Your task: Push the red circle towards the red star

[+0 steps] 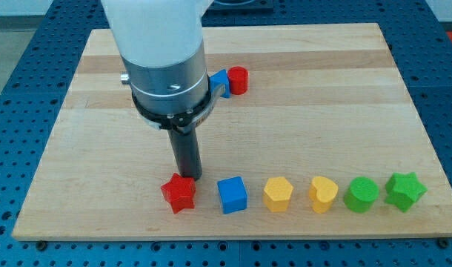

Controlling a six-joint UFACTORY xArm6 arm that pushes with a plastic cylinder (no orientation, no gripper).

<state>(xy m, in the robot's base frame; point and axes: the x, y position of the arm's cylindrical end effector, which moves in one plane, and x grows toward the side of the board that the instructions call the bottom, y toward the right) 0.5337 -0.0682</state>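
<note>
My tip [189, 176] rested on the wooden board [100, 148] at the near side, just beside the red star [178, 193], at that block's far right corner; whether the two actually touched could not be told from this view. The tool was a plain dark rod with nothing to open or close, and it held nothing. The red circle [238, 79], a short red cylinder, sat well apart from the star, toward the far side of the board and somewhat right of the rod. Touching it on its left was a blue triangle [220, 80], partly hidden behind the arm's grey and white housing [163, 59]. Along the near edge, a row of blocks ran rightward from the red star: a blue cube [232, 195] next to it, then a yellow block [278, 194] of hexagonal outline, a yellow heart [323, 194], a green circle [360, 195], and a green star [404, 191] at the right end. These stood apart from one another with small gaps between them. The board lay on a blue table surface [11, 133] that showed around all its edges.
</note>
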